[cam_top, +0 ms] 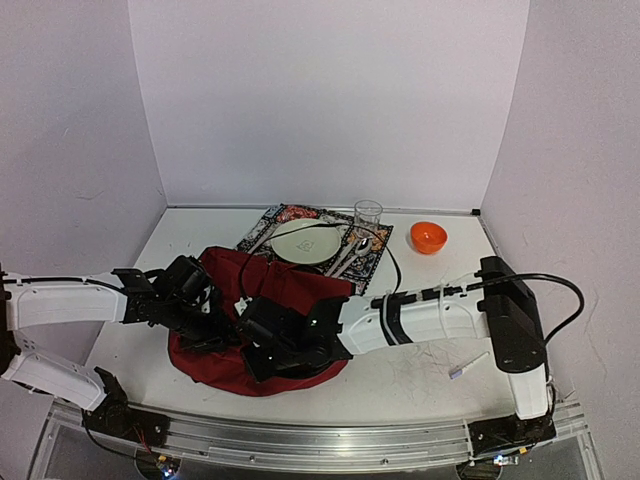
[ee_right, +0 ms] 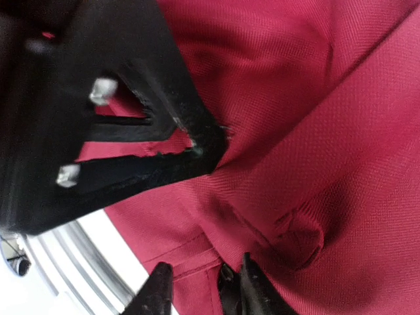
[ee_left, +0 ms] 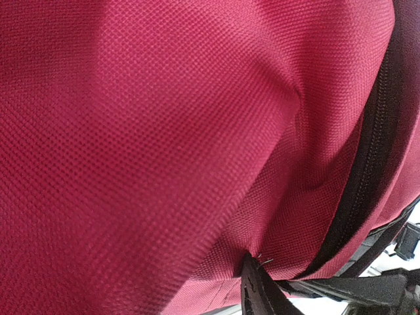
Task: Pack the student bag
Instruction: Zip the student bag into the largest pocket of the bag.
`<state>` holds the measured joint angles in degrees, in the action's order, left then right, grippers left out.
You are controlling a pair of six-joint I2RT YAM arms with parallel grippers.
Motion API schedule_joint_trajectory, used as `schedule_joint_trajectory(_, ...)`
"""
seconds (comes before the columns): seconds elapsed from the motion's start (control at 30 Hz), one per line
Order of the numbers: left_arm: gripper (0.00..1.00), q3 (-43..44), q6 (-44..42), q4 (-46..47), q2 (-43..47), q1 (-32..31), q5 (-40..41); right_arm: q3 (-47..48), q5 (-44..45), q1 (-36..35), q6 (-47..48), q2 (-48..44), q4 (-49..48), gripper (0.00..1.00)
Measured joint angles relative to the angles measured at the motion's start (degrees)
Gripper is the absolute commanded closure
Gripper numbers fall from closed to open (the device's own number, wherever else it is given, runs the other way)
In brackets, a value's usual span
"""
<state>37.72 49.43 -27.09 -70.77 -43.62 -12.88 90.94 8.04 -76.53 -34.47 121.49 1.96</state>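
Note:
The student bag (cam_top: 290,285) is a floppy dark-red backpack lying at the table's near middle. My left gripper (cam_top: 212,322) comes in from the left and is shut on a fold of its fabric. In the left wrist view red fabric (ee_left: 164,131) fills the frame, with the black zipper (ee_left: 374,151) at the right and the gripper (ee_left: 251,264) pinching a crease. My right gripper (cam_top: 262,350) reaches in from the right over the bag's near edge. In the right wrist view it (ee_right: 203,292) is open, its fingertips (ee_right: 157,289) straddling a stitched hem, just below the left gripper (ee_right: 197,147).
A patterned placemat (cam_top: 262,228) at the back holds a plate (cam_top: 308,243) and cutlery (cam_top: 350,255), with a clear glass (cam_top: 368,213) behind. An orange bowl (cam_top: 428,237) stands back right. A small white pen-like object (cam_top: 468,365) lies near right. A metal rail (cam_top: 330,440) runs along the near edge.

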Motion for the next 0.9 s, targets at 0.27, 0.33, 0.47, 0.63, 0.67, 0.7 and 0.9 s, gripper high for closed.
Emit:
schedule_joint_trajectory(0.27,0.59,0.0,-0.1,0.0,0.0,0.0,0.0,-0.6,2.6,0.4,-1.3,0.4,-0.3,1.00)
schedule_joint_trajectory(0.33,0.59,0.0,-0.1,0.0,-0.2,0.0,0.0,-2.6,3.3,0.5,-1.4,-0.5,-0.4,1.00)
schedule_joint_trajectory(0.47,0.59,0.2,-0.3,0.1,-0.9,0.0,0.0,-7.8,4.6,0.7,-1.6,-4.1,-0.3,1.00)
schedule_joint_trajectory(0.63,0.60,0.7,-1.2,1.1,-2.2,0.1,0.0,-14.2,5.7,0.6,-2.1,-10.7,-0.3,1.00)
schedule_joint_trajectory(0.67,0.60,0.8,-1.3,1.3,-2.3,0.2,0.0,-15.4,6.0,0.6,-2.3,-12.3,-0.2,1.00)
schedule_joint_trajectory(0.7,0.60,0.8,-1.5,1.4,-2.4,0.3,-0.1,-16.4,6.3,0.6,-2.5,-13.7,-0.3,1.00)
schedule_joint_trajectory(0.9,0.60,0.8,-1.8,1.7,-2.6,1.1,-0.6,-21.9,8.9,0.7,-3.4,-21.4,1.0,1.00)
